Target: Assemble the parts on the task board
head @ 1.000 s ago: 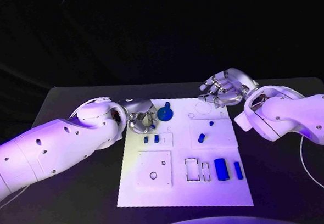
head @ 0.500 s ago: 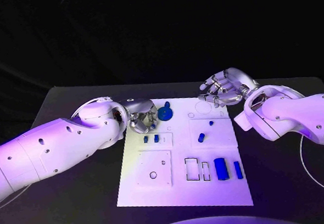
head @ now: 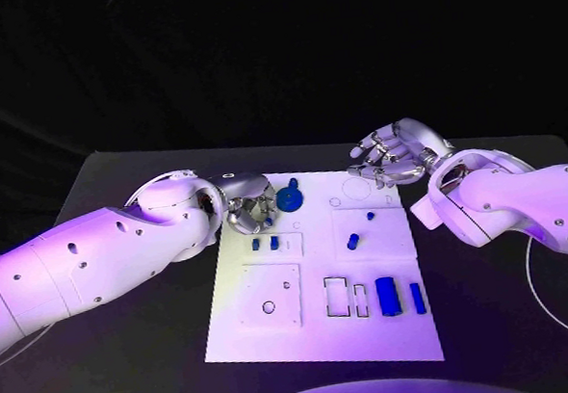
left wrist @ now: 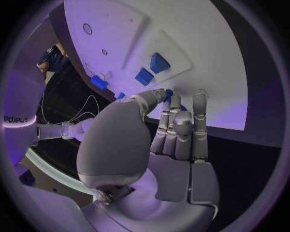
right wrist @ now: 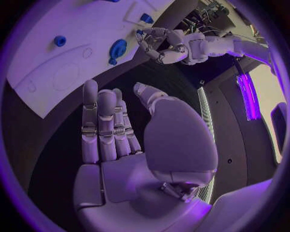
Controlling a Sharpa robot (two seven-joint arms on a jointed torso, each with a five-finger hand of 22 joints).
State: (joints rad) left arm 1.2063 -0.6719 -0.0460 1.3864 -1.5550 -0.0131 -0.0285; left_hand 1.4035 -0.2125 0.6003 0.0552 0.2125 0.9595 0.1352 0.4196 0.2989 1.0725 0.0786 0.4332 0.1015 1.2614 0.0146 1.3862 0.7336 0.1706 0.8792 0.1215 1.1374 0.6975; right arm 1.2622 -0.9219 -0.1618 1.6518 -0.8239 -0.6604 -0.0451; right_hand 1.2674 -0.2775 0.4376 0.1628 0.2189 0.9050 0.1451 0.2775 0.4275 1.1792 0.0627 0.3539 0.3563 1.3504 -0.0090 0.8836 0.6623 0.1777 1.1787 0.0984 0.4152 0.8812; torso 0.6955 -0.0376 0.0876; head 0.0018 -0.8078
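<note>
Silver left hand (head: 246, 206) pinches a half-hidden blue part (left wrist: 168, 93); right hand (head: 394, 156) spread, empty.

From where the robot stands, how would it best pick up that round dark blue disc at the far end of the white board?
Probably by the rim of the round blue disc, pinched from above. It lies flat on the task board, so its edges offer purchase. The left robot hand sits right beside it, nearer than the open right robot hand, so coming from the left side looks easiest.
</note>
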